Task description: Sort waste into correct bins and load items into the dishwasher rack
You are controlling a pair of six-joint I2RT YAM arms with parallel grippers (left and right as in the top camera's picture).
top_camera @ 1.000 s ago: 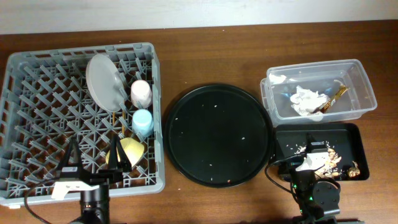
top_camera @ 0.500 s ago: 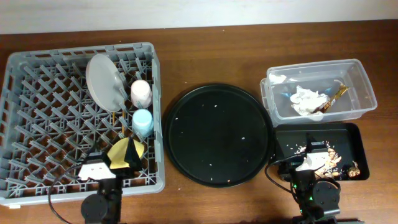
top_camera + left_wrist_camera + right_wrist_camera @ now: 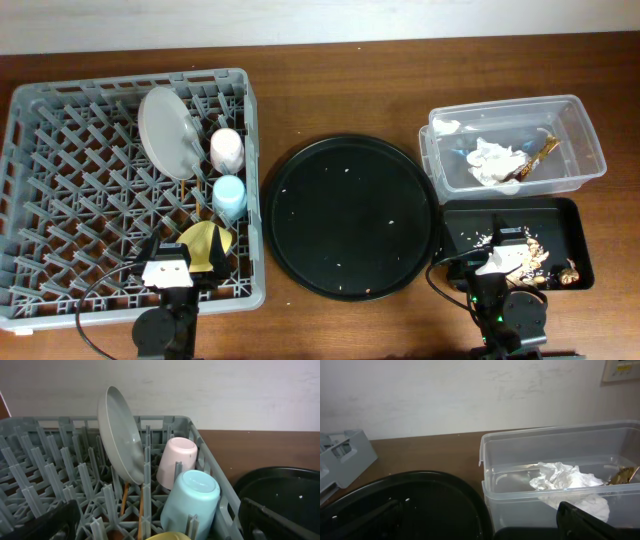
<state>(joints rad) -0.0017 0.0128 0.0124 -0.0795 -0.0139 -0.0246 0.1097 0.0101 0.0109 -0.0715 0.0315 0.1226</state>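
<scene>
The grey dishwasher rack (image 3: 60,180) holds the upright pale plate (image 3: 168,130), pink cup (image 3: 227,150), blue cup (image 3: 229,197) and yellow bowl (image 3: 205,243). My left gripper (image 3: 172,268) is open over the rack's front right, at the bowl's near side. In the left wrist view its fingers (image 3: 160,529) straddle the bowl's rim (image 3: 167,536). The clear tub (image 3: 585,125) holds white tissue (image 3: 490,160) and the gold-brown wrapper (image 3: 537,155). The black rectangular tray (image 3: 570,215) holds beige food scraps (image 3: 527,257). My right gripper (image 3: 497,262) is open and empty at that tray's front left.
A large round black tray (image 3: 350,215) with a few crumbs lies between the rack and the bins. Thin wooden chopsticks (image 3: 141,505) lie in the rack floor under the plate. The right wrist view shows the tub (image 3: 520,495) and tissue (image 3: 565,477) ahead.
My left gripper has shifted right along the rack's front edge, closer to the yellow bowl. The bowl has not moved. The right arm has not moved.
</scene>
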